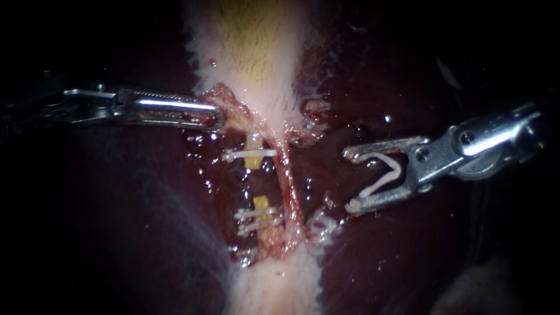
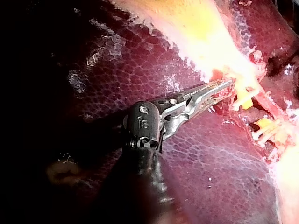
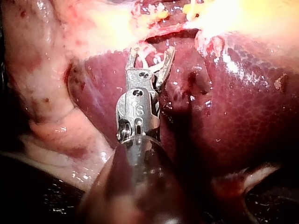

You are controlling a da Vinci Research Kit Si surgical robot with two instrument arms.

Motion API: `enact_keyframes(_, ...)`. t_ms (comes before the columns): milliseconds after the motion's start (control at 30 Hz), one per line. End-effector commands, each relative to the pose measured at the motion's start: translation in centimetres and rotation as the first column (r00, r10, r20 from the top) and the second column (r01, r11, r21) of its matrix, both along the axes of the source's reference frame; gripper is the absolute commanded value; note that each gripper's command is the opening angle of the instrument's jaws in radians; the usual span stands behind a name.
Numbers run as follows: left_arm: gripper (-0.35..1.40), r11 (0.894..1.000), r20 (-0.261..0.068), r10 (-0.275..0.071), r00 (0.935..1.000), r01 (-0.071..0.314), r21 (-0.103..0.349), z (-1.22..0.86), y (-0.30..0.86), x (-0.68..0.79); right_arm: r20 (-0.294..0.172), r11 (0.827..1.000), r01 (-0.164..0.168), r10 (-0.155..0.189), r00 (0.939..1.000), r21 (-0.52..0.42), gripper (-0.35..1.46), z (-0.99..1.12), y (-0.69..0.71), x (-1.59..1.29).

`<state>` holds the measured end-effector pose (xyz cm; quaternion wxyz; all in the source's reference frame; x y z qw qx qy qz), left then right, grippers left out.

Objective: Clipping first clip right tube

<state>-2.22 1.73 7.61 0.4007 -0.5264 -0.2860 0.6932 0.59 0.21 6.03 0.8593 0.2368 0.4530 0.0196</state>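
Endoscope view: right instrument (image 1: 349, 179) wide-jawed around white clip (image 1: 382, 183); left instrument (image 1: 219, 119) tight on gallbladder (image 1: 256, 52).

right tube (image 1: 290, 186): thin pinkish-red strand, wet, bare along whole visible length. runs pretty much parallel to left tube (image 1: 255, 158), just beside it on side facing right instrument (image 1: 349, 179), closing in toward it at far lower end.

clip (image 1: 382, 175): white, V-shaped, legs spread wide. sits inside right instrument's gaping jaws, one leg along each jaw, mouth pointing at left tube. well clear of left tube, not touching right tube either.
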Motion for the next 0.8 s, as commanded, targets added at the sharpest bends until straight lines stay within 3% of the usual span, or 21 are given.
enact_keyframes(33,-0.35,1.0,0.001,0.0,1.0,0.0,0.0,-0.02,0.0,0.01,0.0,1.0,-0.001,0.001,1.0,0.0,0.5,0.0,0.0,0.0)
enact_keyframes(200,-0.35,1.0,0.006,0.004,1.0,-0.004,0.01,-0.23,0.02,0.1,0.0,1.0,0.0,0.0,1.0,0.0,0.5,-0.01,0.0,0.0)
enact_keyframes(333,-0.35,1.0,0.008,0.007,0.9999,-0.007,0.021,-0.51,0.06,0.27,-0.001,1.0,0.0,0.0,1.0,0.0,0.5,-0.01,-0.01,0.0)
enact_keyframes(500,-0.35,1.0,0.017,-0.013,0.9998,0.013,0.026,-0.76,0.1,0.45,-0.001,1.0,0.001,-0.001,1.0,0.0,0.5,-0.02,-0.02,0.0)
enact_keyframes(800,-0.35,1.0,0.013,-0.017,0.9998,0.017,0.02,-0.81,0.1,0.44,0.014,1.0,-0.018,0.017,0.9998,0.021,0.49,0.02,-0.04,0.12)
